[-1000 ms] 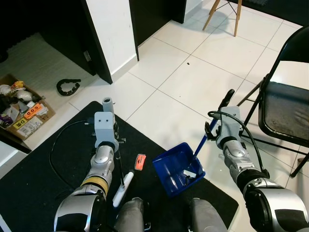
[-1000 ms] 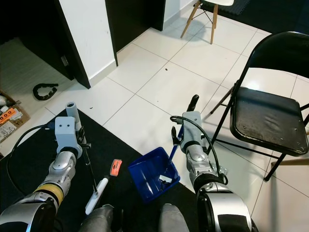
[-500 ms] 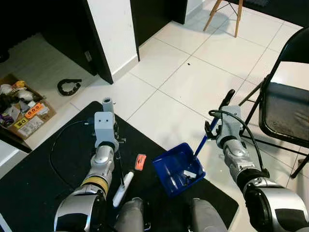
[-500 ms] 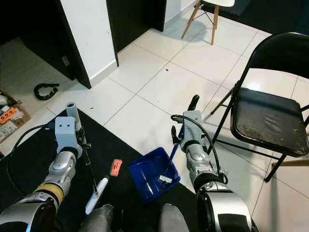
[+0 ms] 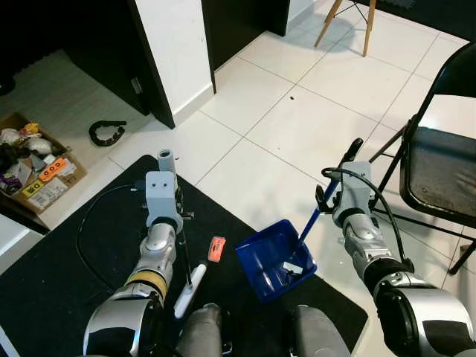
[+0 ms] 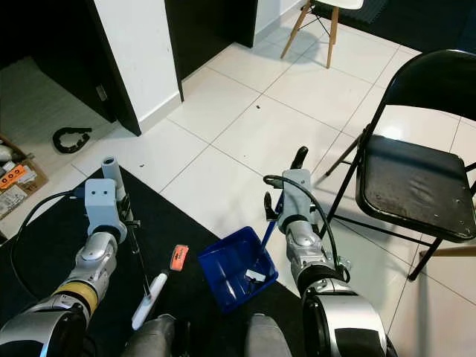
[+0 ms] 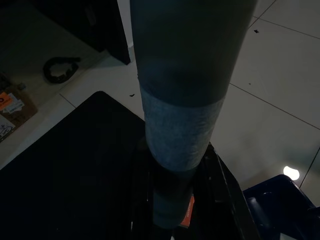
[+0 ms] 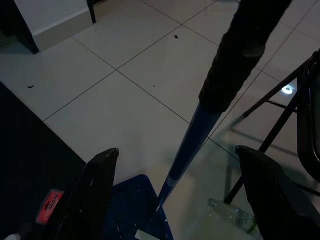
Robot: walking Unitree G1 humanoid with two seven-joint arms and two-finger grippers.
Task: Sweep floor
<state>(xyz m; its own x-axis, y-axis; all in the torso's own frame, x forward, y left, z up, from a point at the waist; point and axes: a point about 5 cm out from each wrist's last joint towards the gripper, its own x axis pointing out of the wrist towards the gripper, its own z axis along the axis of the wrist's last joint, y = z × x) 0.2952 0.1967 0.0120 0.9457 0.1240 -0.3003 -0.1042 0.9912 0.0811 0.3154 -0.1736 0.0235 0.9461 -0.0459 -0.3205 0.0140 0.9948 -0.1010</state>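
Left eye view: the blue dustpan is seen at 6 o'clock, half on the black mat, half on the white tile floor; debris lies inside it. A brush is held just over the mat at 7 o'clock.
Right eye view: a black folding chair stands at 3 o'clock.
Left wrist view: the left hand is closed around the brush handle.
Right wrist view: the right hand is spread wide, with the dustpan handle passing between the fingers.
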